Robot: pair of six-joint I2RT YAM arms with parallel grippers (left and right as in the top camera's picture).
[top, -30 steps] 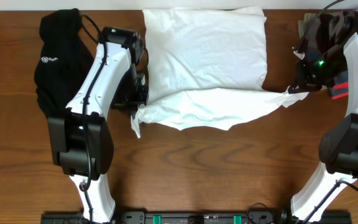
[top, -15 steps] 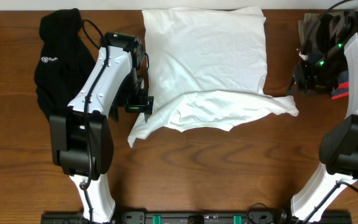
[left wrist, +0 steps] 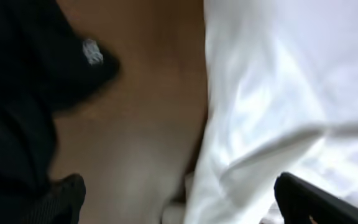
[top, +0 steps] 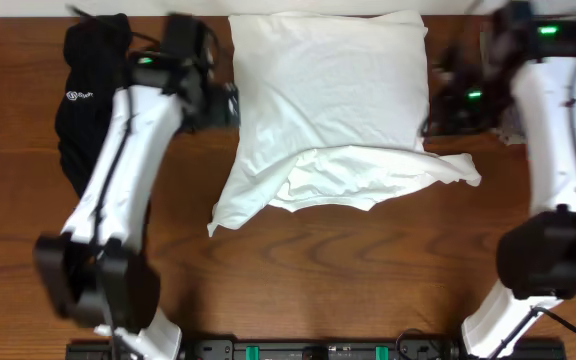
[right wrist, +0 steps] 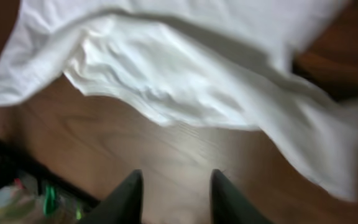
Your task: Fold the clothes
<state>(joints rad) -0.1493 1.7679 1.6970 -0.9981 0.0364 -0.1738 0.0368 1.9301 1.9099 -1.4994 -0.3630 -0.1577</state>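
Two grippers, both empty: the left gripper [left wrist: 179, 186] stands with jaws wide apart beside the left edge of the white T-shirt [top: 328, 95], the right gripper [right wrist: 176, 179] with jaws partly apart over bare wood just off the cloth. The shirt lies at the far middle of the table [top: 318, 280], its near part folded over itself, with a black garment [top: 83, 100] to its left

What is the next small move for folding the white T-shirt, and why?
Probably lower the left gripper to the near-left corner of the T-shirt. That corner sticks out past the shirt's left edge, and the folded-up flap lies crooked and wrinkled. The left gripper and the right gripper are open and hold nothing.
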